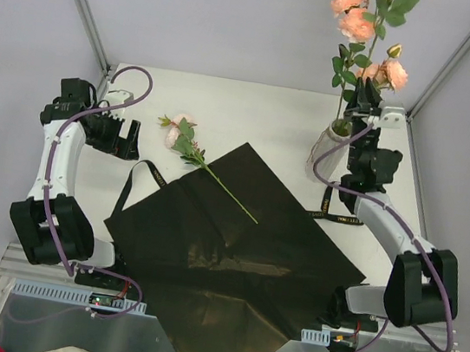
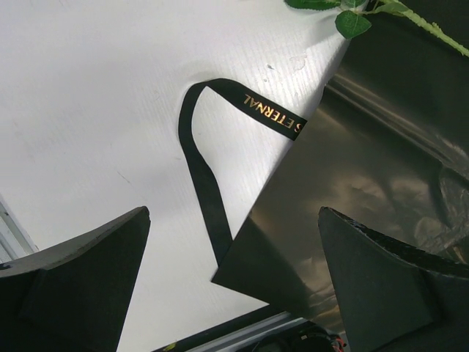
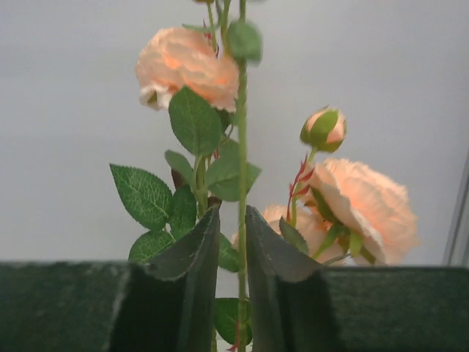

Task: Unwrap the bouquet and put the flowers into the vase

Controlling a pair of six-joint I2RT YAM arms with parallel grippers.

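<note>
The vase (image 1: 339, 136) stands at the far right of the white surface (image 1: 253, 113). Several flowers (image 1: 359, 25) stand in it, with their peach-pink blooms high above its rim. The right gripper (image 3: 232, 213) is at these stems, just above the vase. Its two fingers are a little apart and one thin green stem (image 3: 242, 147) passes between them. The gap is wider than the stem, so the stem looks released and not squeezed.

One more flower (image 1: 205, 167) lies flat on the surface at the far left of the middle, with its stem end on the black sheet (image 1: 231, 263). The sheet is spread open in the near middle. A black ribbon (image 2: 198, 169) with gold letters makes a loop beside the left corner of the sheet.

The left gripper (image 2: 234, 216) hangs above this ribbon on the left side, with its fingers wide apart and nothing between them.
</note>
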